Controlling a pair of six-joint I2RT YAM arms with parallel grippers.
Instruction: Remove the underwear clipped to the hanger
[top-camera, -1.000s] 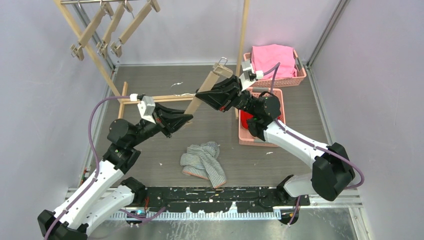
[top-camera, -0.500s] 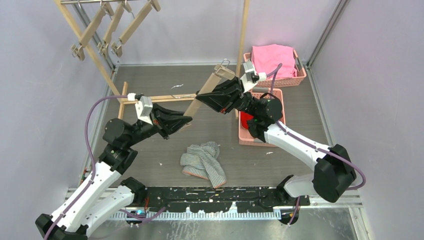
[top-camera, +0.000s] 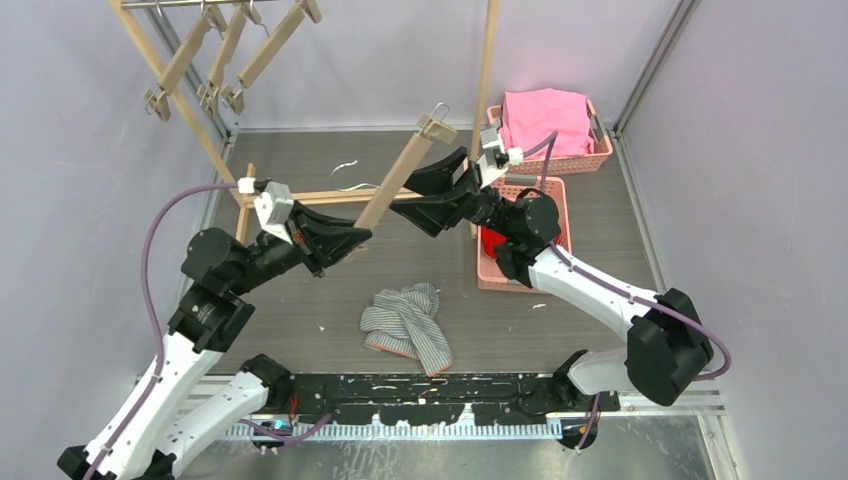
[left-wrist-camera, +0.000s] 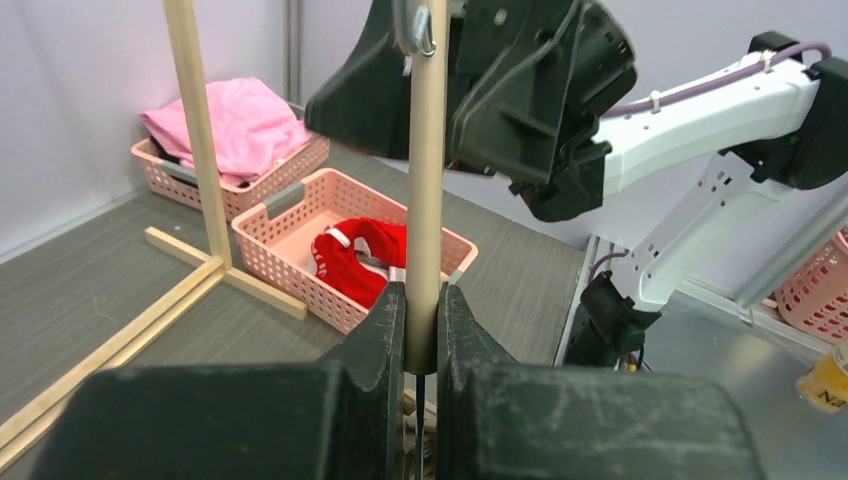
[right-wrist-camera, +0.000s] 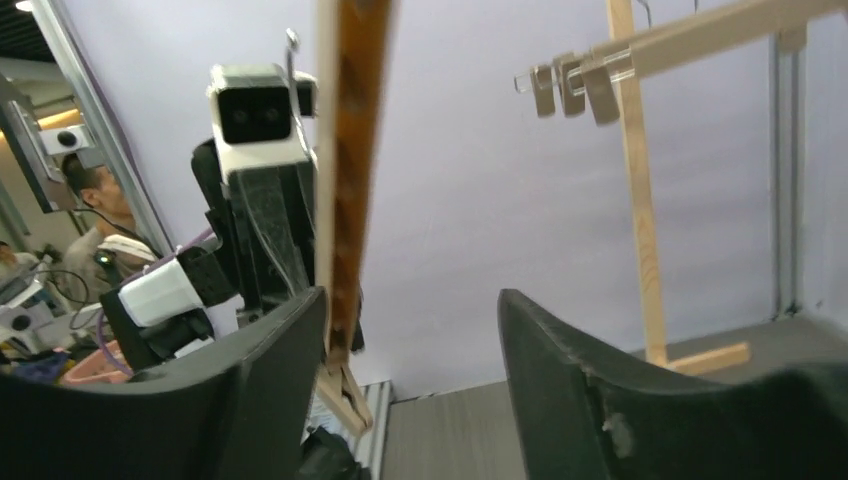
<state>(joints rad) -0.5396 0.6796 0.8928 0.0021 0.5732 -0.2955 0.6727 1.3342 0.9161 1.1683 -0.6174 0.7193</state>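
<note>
Underwear, striped pair (top-camera: 405, 325). Top view: crumpled on the floor (top-camera: 300, 290), well apart from the hanger (top-camera: 395, 180). Red pair (top-camera: 488, 240): in the near basket (top-camera: 505, 284), on my right side. Cream pair: not seen. Hanger: bare, slanted; my left gripper (top-camera: 350, 243) pinches its low end, and my right gripper (top-camera: 432, 195) stands spread around its middle.

Left wrist view: both fingers (left-wrist-camera: 385, 330) pressed onto the hanger. Pink cloth (left-wrist-camera: 235, 120) in the far basket (left-wrist-camera: 270, 185), with the rack post (left-wrist-camera: 195, 130) just in front.

Right wrist view: hanger just beside one spread finger (right-wrist-camera: 270, 380), contact uncertain. Clip (right-wrist-camera: 345, 392) below, spare hangers (right-wrist-camera: 600, 70) beyond.

Judgement: nothing left clipped here. Draw the right gripper straight back, clear of the clip and rack post, with the left pinch firm.
</note>
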